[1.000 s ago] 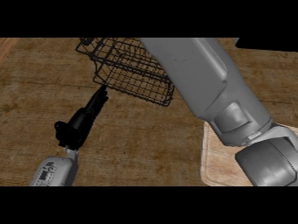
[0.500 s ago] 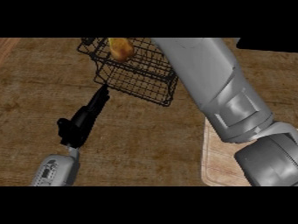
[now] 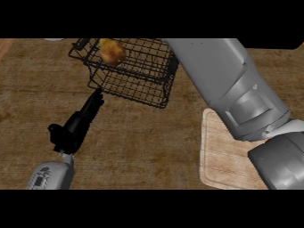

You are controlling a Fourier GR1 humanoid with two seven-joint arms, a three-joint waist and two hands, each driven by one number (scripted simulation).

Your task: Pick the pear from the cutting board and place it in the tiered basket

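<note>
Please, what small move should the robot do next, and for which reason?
Probably draw the right arm back from the basket. The pear already lies in the basket's top tier and the cutting board shows no fruit. The right robot hand is hidden.

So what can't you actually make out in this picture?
- Right hand: hidden; in the head view only its grey forearm shows, running up toward the tiered basket.
- Cutting board: partly covered by that arm and cut off at the bottom.
- Pear: in the basket's upper part, but whether it rests on the wire is unclear.
- Left hand: dark, edge-on; fingers look straight.
</note>
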